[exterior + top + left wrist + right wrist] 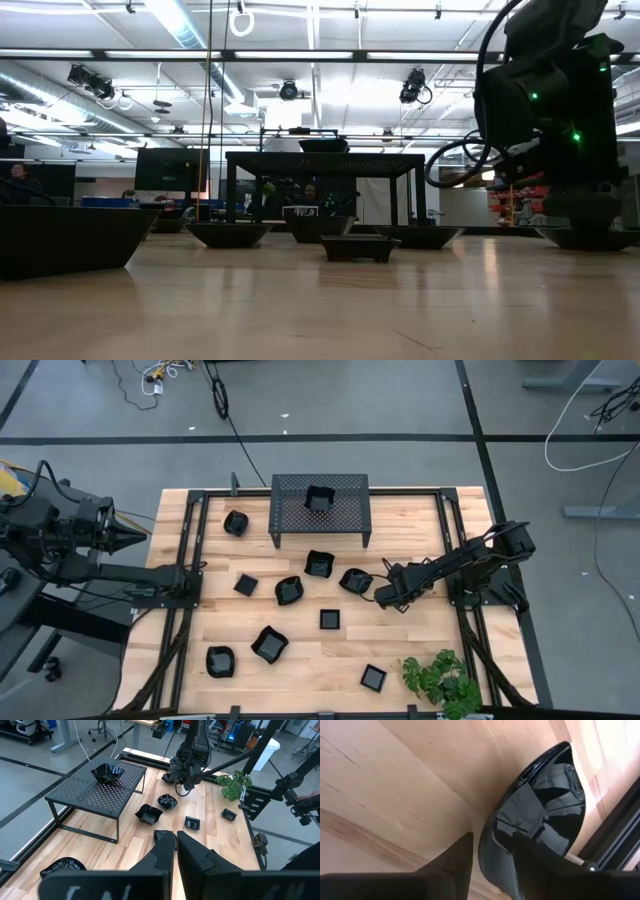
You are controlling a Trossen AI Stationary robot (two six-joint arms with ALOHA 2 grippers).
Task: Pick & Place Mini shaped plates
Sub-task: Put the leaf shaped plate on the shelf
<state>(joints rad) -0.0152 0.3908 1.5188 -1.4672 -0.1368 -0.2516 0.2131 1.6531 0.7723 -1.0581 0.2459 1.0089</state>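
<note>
One mini shaped plate [319, 498] sits on the perforated stand [345, 520] at top centre of the high view; ten or so lie scattered on the desk [300, 670], so most work is left. Left wrist view: left gripper [176, 840] together, parked. Right wrist view: right gripper [492, 845] straddles the rim of a glossy plate [540, 815], closing on it.

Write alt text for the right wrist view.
The right gripper straddles the rim of a glossy black mini plate, one finger inside the dish and one outside, on the pale wooden table. A black frame rail runs just beyond the plate.
</note>
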